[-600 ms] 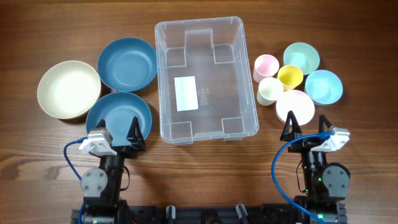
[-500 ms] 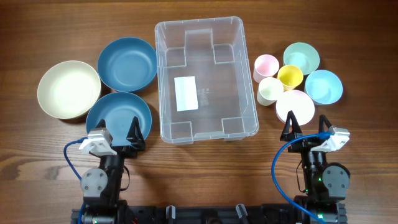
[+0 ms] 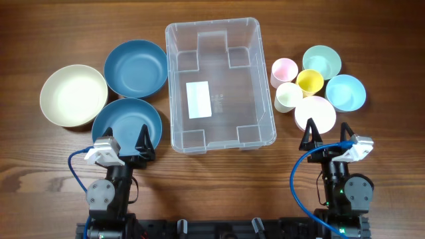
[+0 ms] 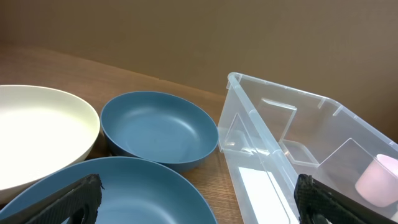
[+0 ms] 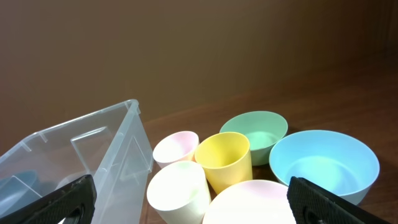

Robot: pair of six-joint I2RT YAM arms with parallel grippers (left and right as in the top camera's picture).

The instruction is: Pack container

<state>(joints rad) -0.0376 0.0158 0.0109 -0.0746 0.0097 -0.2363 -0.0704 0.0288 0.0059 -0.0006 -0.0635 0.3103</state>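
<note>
container empty, mid-table between bowls and cups (likely so either arm reaches it) | left gripper jaws spread, holding nothing, by nearer blue bowl | right gripper jaws spread, empty, by white bowl | packing not started

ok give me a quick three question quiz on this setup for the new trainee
1. True or false: the large clear rectangular plastic container already holds a cup.
2. How many dark blue round bowls sit left of it in the overhead view? A one, B two, C three.
3. In one word, how do the jaws of the left claw and the right claw stand?
Key: 1 false, it is empty. 2 B. 3 open, both holding nothing.
</note>
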